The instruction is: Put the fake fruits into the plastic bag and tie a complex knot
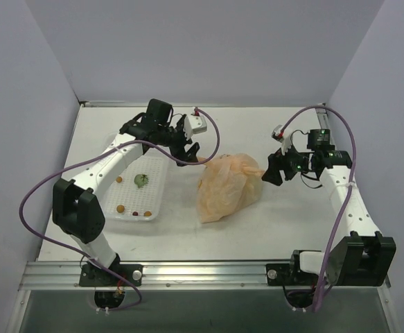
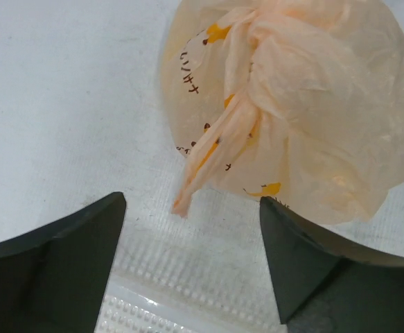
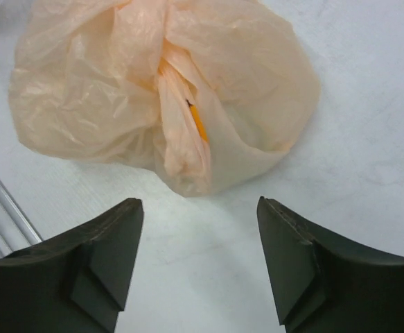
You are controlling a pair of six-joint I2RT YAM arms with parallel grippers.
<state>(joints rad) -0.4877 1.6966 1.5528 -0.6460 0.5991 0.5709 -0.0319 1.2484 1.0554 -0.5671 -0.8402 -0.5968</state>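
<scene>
The peach-orange plastic bag (image 1: 228, 186) lies bulging in the middle of the table, its handles twisted together on top. It fills the upper part of the left wrist view (image 2: 292, 104), where a twisted handle tail (image 2: 205, 159) hangs toward me, and of the right wrist view (image 3: 160, 90). Several fake fruits are still in the tray; the yellow patches on the bag are prints. My left gripper (image 1: 191, 154) is open and empty just left of the bag, above the tray's edge. My right gripper (image 1: 271, 170) is open and empty just right of the bag.
A white mesh tray (image 1: 156, 187) lies left of the bag, holding a small green fake fruit (image 1: 141, 180) and a few tiny orange and dark red ones. Its corner shows in the left wrist view (image 2: 181, 298). Grey walls surround the table.
</scene>
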